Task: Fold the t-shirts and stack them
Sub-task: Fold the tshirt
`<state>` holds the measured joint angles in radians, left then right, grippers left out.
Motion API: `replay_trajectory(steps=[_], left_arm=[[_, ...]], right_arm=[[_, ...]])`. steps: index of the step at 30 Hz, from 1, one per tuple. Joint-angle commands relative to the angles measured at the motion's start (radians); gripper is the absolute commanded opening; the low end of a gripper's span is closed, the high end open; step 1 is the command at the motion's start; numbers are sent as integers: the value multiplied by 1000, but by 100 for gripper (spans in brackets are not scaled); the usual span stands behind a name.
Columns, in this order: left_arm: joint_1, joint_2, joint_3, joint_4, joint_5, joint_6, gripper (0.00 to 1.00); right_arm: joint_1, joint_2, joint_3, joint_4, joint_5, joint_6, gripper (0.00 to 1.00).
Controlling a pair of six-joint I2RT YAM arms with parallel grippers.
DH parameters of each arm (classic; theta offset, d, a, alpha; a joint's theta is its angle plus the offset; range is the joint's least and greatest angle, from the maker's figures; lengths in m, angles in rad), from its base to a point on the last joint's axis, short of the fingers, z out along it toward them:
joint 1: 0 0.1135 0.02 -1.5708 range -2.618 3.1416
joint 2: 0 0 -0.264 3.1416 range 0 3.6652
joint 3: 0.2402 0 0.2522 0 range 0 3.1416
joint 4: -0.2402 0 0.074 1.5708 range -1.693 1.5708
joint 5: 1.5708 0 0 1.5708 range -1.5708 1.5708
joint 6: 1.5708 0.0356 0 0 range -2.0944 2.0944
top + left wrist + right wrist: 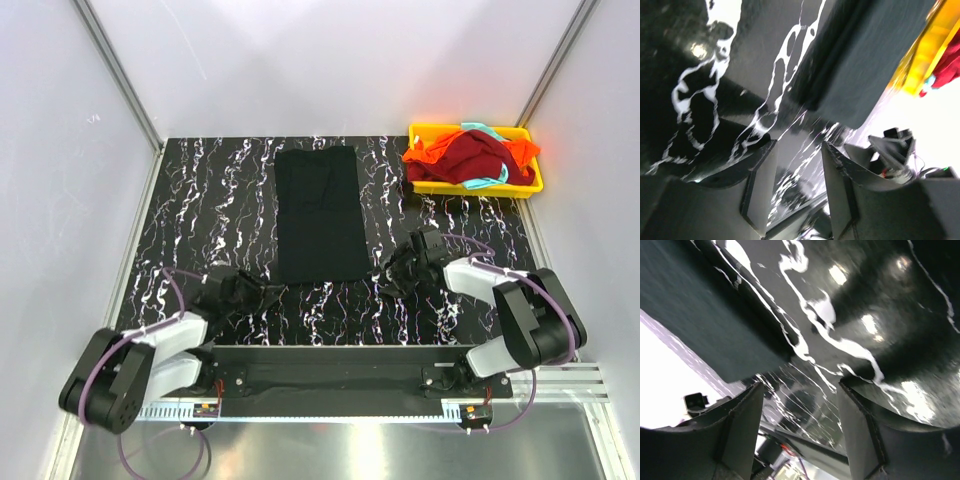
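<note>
Top external: left gripper (243, 291) spread, empty, by near-left corner of black fabric t-shirt (320, 215) | tee lies flat, narrow strip, centre of black marbled table (200, 200); we judge cross-fold next | right gripper (392, 272) spread, empty, mirrored at near-right corner | dark red t-shirt (478, 157), bright orange t-shirt (428, 152), teal t-shirt (484, 128) heaped in shallow yellow plastic tray (440, 187), queued.

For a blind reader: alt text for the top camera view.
A lengthwise-folded black t-shirt lies centred, with the left tool and right tool just off its near corners. A yellow tray, far right, holds red, orange and teal shirts.
</note>
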<state>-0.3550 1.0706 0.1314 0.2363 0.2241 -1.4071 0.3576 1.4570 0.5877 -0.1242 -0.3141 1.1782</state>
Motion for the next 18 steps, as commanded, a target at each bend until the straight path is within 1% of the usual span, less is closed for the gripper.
replay_trajectory(steps=[1,5,6,9,11,18], left_arm=[[-22,60,51,107,-100,-98,48],[-35,94,56,84,-135,-147,49],[-36,101,44,84,-144,-186,49],[-38,127,40,83,-147,-234,48],[-39,147,51,49,-155,-248,47],[-39,226,76,63,-143,-268,45]], right_arm=[[11,39,1,57,76,48,64],[17,80,4,66,73,49,61],[18,85,4,69,76,57,61],[26,103,0,83,76,87,60],[32,117,0,86,86,97,58],[40,181,11,95,87,109,55]])
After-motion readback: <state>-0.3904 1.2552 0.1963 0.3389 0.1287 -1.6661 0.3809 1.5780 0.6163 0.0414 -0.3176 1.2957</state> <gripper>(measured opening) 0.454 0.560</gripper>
